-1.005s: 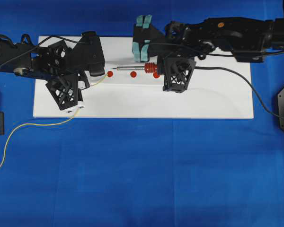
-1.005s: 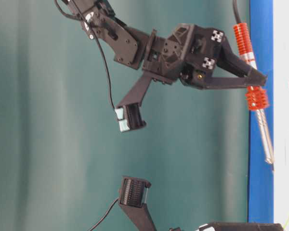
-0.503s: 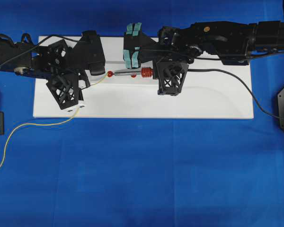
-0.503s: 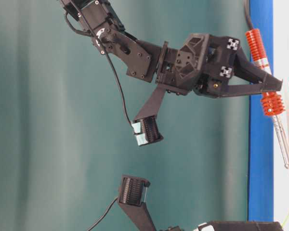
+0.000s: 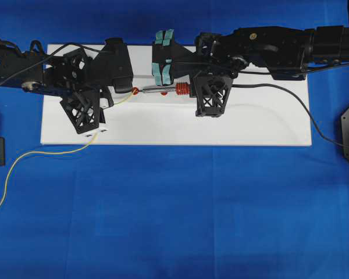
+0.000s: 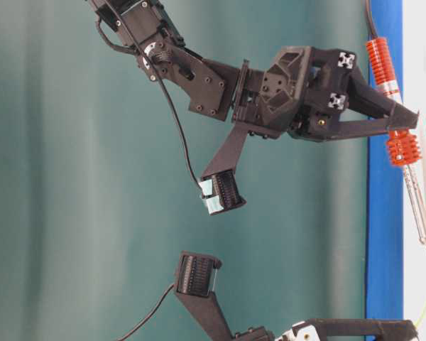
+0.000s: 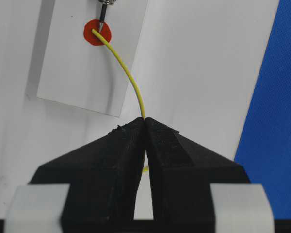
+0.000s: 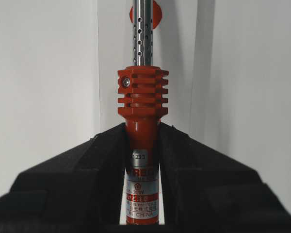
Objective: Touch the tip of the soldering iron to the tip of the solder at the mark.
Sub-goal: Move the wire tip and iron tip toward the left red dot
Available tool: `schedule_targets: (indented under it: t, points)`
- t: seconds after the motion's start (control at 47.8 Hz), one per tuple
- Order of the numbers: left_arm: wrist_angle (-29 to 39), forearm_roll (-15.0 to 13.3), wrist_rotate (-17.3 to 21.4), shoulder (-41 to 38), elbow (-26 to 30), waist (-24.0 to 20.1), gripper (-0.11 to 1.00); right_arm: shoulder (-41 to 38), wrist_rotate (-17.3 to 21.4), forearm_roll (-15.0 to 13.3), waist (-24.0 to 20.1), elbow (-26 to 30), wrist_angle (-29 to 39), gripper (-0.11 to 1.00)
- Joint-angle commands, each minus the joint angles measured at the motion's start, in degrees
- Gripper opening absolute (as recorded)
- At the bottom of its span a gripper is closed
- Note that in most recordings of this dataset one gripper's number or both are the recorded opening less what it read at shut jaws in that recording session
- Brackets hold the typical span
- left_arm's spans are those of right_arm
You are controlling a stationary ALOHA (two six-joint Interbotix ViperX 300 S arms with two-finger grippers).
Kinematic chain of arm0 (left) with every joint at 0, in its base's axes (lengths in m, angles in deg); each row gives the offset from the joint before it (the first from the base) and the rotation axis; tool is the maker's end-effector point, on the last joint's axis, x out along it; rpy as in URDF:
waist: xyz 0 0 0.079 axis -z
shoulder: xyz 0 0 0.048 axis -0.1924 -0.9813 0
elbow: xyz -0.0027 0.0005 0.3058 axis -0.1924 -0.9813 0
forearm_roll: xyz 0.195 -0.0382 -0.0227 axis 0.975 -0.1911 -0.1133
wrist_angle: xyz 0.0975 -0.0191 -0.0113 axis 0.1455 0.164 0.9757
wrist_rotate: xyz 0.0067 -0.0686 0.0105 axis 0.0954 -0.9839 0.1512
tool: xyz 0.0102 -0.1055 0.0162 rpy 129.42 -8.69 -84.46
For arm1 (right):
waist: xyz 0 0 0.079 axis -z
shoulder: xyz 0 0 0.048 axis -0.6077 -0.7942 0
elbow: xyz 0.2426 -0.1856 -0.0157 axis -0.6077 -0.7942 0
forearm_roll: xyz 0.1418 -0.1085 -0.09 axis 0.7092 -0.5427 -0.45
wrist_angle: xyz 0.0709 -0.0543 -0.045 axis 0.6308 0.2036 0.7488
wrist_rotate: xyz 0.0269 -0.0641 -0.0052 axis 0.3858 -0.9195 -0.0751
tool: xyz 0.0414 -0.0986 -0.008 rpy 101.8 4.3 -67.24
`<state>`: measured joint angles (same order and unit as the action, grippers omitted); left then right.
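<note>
Black fingers of the left gripper (image 7: 145, 121) are pinched together on the solder (image 7: 128, 77), which curves away from them to a red mark (image 7: 97, 33) on the white board (image 5: 250, 125). The right gripper (image 8: 141, 133) has its fingers clamped on the red handle of the soldering iron (image 8: 141, 102).

The right arm has carried the iron leftward along the board and lowered it; earlier its tip hung well short of the leftmost mark, and now the tip of the soldering iron (image 7: 101, 24) sits on that mark, touching or just beside the tip of the solder (image 7: 94, 32). By the look of it, the contact the task asks for is made or nearly so.

The iron has a ribbed red collar, a perforated silver shaft and a dark point. The board lies on the blue counter (image 5: 174, 221).
</note>
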<state>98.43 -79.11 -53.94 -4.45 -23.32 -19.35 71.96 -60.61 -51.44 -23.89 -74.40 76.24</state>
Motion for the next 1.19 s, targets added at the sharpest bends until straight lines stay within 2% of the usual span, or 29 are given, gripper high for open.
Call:
schedule_targets:
  t: [0.0, 1.173]
  points:
    - [-0.2, 0.2, 0.1, 0.5, 1.1, -0.1, 0.01, 0.9, 0.1, -0.2, -0.1, 1.6, -0.1, 0.07]
    - [0.3, 0.2, -0.4, 0.5, 0.9, -0.1, 0.01, 0.8, 0.1, -0.2, -0.1, 1.8, 0.5, 0.07]
